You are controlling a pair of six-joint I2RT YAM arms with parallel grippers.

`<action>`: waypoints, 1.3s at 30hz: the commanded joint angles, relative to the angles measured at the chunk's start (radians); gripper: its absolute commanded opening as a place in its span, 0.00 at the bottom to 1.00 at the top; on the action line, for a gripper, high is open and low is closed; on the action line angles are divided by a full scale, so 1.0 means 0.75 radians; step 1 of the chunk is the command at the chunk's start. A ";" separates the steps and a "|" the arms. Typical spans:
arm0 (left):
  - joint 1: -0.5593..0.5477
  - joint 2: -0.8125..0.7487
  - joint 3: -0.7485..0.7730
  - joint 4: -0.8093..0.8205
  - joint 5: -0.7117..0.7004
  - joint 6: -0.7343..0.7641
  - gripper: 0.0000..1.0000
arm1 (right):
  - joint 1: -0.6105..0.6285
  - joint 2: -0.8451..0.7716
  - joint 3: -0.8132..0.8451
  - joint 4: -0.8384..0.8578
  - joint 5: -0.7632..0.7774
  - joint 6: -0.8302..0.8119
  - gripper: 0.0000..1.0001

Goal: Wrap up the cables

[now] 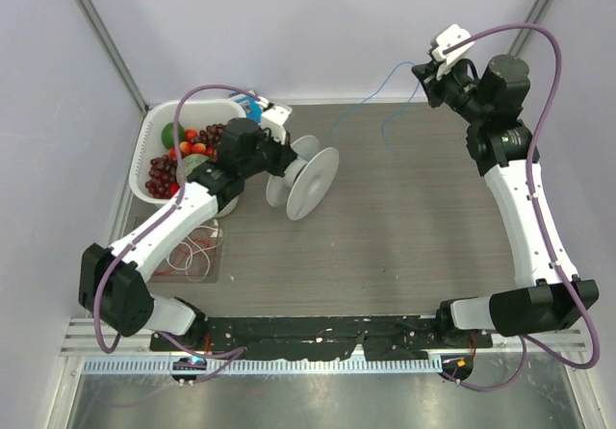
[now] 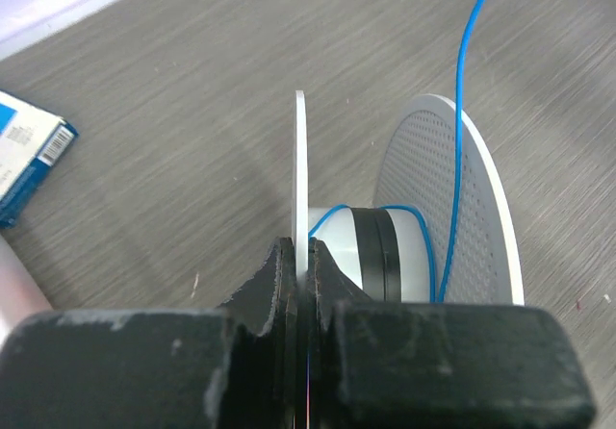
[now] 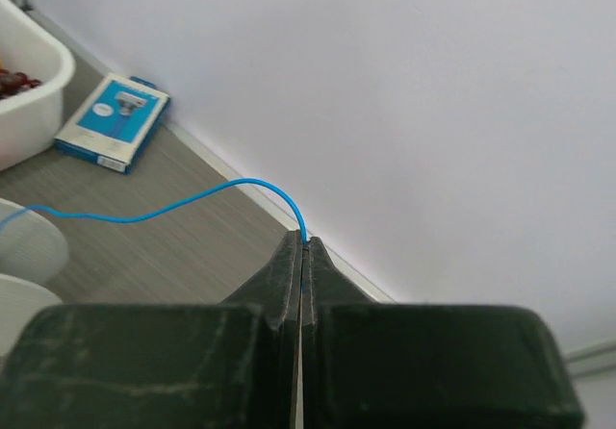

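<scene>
A white spool (image 1: 306, 181) with two round flanges is held up off the grey table by my left gripper. My left gripper (image 1: 286, 160) is shut on the edge of its thin near flange (image 2: 300, 160); the jaws (image 2: 306, 258) pinch it. The blue cable (image 2: 461, 112) has a turn or two round the spool's hub and runs up and across the table (image 1: 361, 105) to my right gripper (image 1: 422, 71). That gripper is raised near the back wall and is shut on the blue cable (image 3: 173, 210) at its fingertips (image 3: 304, 245). Loose red and white cables (image 1: 192, 252) lie at the left, near my left arm.
A white basket (image 1: 154, 133) of fruit stands at the back left; it also shows in the right wrist view (image 3: 38, 83). A blue and white box (image 1: 252, 108) lies behind the spool by the back wall, seen too from both wrists (image 2: 29, 150) (image 3: 114, 121).
</scene>
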 commanded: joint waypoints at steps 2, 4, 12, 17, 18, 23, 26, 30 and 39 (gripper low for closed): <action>0.146 -0.166 0.047 0.190 0.347 -0.150 0.00 | -0.148 0.045 -0.008 0.107 -0.072 0.044 0.01; 0.195 -0.193 0.058 0.239 0.417 -0.211 0.00 | -0.203 0.063 -0.031 0.123 -0.082 0.038 0.01; 0.359 -0.269 0.121 0.402 0.677 -0.479 0.00 | -0.312 0.147 -0.076 0.162 -0.098 0.040 0.01; 0.443 -0.244 0.215 0.507 0.724 -0.739 0.00 | -0.365 0.194 -0.110 0.179 -0.098 0.030 0.01; 0.457 -0.232 0.231 0.527 0.718 -0.786 0.00 | -0.369 0.198 -0.119 0.179 -0.101 0.026 0.01; 0.506 -0.173 0.315 0.613 0.618 -1.004 0.00 | -0.376 0.178 -0.204 0.160 -0.139 -0.019 0.01; 0.513 -0.132 0.391 0.601 0.506 -1.107 0.00 | -0.374 0.160 -0.245 0.130 -0.172 -0.017 0.01; 0.513 -0.120 0.458 0.493 0.279 -1.172 0.00 | -0.359 0.115 -0.350 0.089 -0.209 -0.046 0.01; 0.511 0.003 0.667 0.245 0.004 -1.224 0.00 | -0.194 -0.041 -0.581 -0.015 -0.213 -0.099 0.01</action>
